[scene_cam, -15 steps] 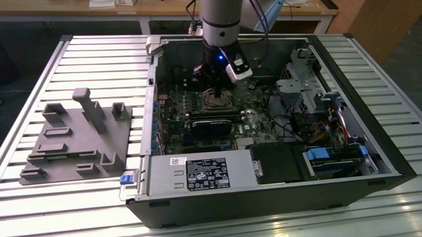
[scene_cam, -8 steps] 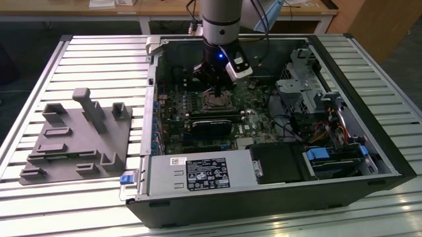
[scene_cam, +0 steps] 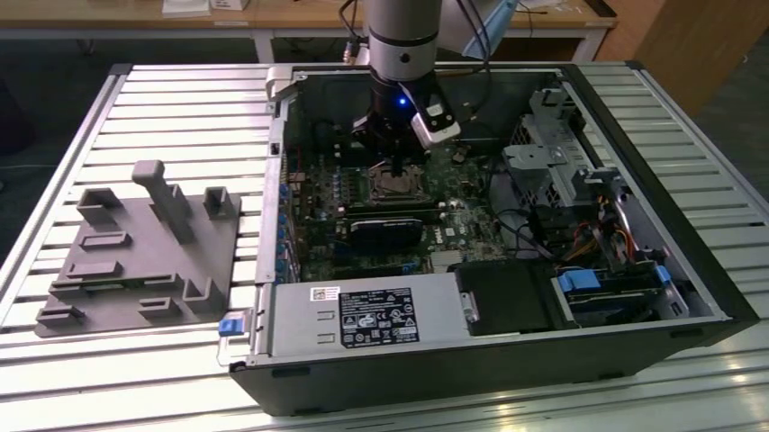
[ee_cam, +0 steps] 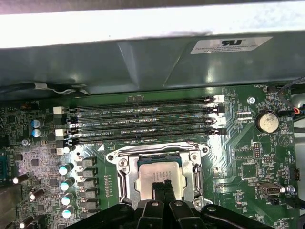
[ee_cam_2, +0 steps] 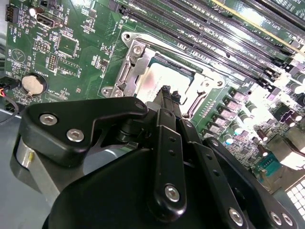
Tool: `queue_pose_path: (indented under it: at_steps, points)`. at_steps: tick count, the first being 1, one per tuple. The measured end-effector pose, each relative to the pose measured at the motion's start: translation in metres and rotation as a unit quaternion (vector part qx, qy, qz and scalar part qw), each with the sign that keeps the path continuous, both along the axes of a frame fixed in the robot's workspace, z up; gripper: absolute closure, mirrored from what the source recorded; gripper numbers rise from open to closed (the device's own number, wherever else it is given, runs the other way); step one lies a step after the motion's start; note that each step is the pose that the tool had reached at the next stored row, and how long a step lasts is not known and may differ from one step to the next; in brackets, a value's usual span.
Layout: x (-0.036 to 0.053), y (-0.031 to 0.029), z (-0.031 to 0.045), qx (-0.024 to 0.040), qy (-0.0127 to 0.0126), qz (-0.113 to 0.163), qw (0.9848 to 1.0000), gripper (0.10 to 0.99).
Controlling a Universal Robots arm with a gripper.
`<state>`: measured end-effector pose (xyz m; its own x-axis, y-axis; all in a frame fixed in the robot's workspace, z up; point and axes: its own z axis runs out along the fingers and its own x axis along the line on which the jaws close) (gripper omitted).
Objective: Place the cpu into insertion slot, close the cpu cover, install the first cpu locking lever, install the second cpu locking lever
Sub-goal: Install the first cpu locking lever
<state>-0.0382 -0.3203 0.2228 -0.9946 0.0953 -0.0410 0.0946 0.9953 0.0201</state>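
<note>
**Pinched fingers poised over the seated chip**

The gripper (ee_cam: pixel 162 188), fingers pressed together with nothing between them, hangs over the cpu (ee_cam: pixel 147 179). The cpu lies in the insertion slot (scene_cam: pixel 394 186), framed by the cpu cover (ee_cam_2: pixel 136 67). Any push here probably wants to be straight and gentle. The computer case (scene_cam: pixel 481 360) sits on a slatted metal table (scene_cam: pixel 180 99), with a wooden desk (scene_cam: pixel 301 13) behind.

Close look at a green motherboard (ee_cam: pixel 238 157) backed by a grey metal case wall (ee_cam: pixel 143 62) with a white label (ee_cam: pixel 231 44). Four long black memory slots (ee_cam: pixel 143 121) in parallel between wall and insertion slot (ee_cam: pixel 159 150). Pale silver cpu (ee_cam: pixel 159 171) seated inside, silvery cpu cover (ee_cam: pixel 127 179) flat around it. Black gripper (ee_cam: pixel 162 187) over the cpu's edge, fingertips pressed together. Round coin battery (ee_cam: pixel 267 121) off to one side, silver-topped capacitors (ee_cam: pixel 66 183) to the other.
</note>
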Motion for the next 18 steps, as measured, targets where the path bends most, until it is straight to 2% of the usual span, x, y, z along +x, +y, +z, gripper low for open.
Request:
queue_pose_path:
  at_steps: [12,13,15,18]
  points:
    - [0.0,0.0,0.011,0.001,0.0,0.0,1.0,0.98]
    - [0.0,0.0,0.0109,0.0036,0.0,0.0,1.0,0.98]
    - [0.0,0.0,0.011,0.0162,0.0,0.0,0.9999,0.98]
    - [0.0,0.0,0.011,0.0315,-0.0001,0.001,0.9995,0.98]
